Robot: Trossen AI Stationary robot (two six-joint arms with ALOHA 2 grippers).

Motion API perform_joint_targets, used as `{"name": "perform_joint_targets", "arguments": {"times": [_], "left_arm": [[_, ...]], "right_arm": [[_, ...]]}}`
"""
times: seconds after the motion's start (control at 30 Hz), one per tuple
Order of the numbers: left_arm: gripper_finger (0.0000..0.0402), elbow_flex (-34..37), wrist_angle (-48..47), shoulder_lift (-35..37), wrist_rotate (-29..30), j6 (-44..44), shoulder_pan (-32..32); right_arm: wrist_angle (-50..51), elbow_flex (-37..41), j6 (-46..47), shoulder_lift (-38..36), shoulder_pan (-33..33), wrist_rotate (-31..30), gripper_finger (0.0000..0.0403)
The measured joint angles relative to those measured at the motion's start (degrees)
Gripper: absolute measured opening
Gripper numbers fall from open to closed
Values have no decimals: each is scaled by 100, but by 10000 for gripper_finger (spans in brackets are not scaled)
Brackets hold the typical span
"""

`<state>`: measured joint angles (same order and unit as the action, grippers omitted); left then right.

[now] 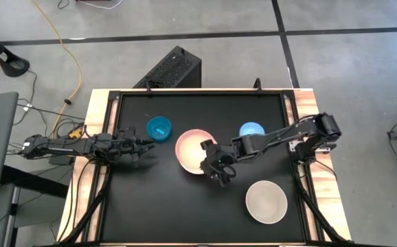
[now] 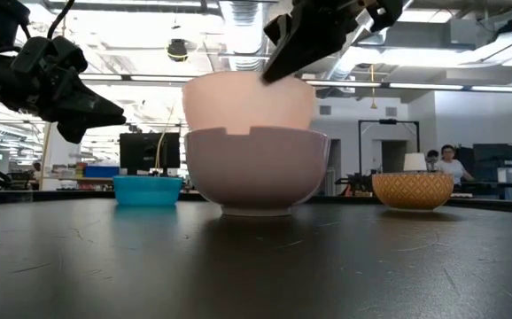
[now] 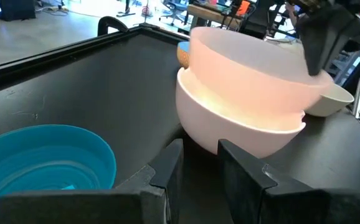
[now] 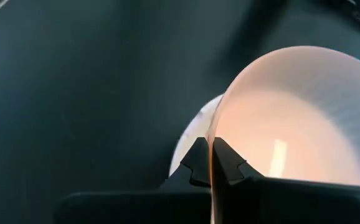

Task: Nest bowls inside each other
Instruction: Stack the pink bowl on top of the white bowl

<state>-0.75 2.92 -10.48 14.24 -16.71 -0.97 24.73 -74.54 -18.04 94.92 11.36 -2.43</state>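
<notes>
The translucent pink bowl [image 1: 191, 147] sits with its lower part inside the white bowl [image 2: 256, 173] at mid-table, a little tilted. My right gripper [image 4: 211, 155] reaches in from the right and is shut on the pink bowl's rim. A teal bowl [image 1: 159, 127] stands far left of the pair. A light blue bowl [image 1: 251, 129] with a golden-tan outside [image 2: 413, 189] stands far right. A cream-white bowl [image 1: 266, 202] stands near right. My left gripper [image 3: 200, 165] hovers open beside the teal bowl [image 3: 43, 162], touching nothing. My right gripper pinches the pink bowl's rim [image 4: 216, 134] on its near-right side, one finger inside the bowl and one outside. The fingers slant down from the table's right. The bowl's bottom is sunk into the white bowl; whether it rests there I cannot tell.
The black mat has a raised frame [image 1: 291, 103] along its edges. Open mat lies at the near left [image 1: 157, 213]. People and desks show in the room beyond the table's far edge [image 2: 451, 164].
</notes>
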Motion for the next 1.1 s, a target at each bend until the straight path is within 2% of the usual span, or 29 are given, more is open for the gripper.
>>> {"name": "perform_joint_targets", "arguments": {"times": [0.1,0.6,0.7,0.87,1.1], "left_arm": [[88,0,0,0,2,0,0],[88,0,0,-4,-7,-101,0],[88,0,0,-7,-7,-103,-1],[88,0,0,-7,-7,-107,0],[88,0,0,-7,-9,-109,-1]], "right_arm": [[5,0,20,87,45,-192,0],[12,-1,395,575,-16,-207,1],[-12,0,774,577,-23,-206,7],[-57,-4,1193,512,-59,-221,28],[-148,-4,1297,503,-53,-469,77]]}}
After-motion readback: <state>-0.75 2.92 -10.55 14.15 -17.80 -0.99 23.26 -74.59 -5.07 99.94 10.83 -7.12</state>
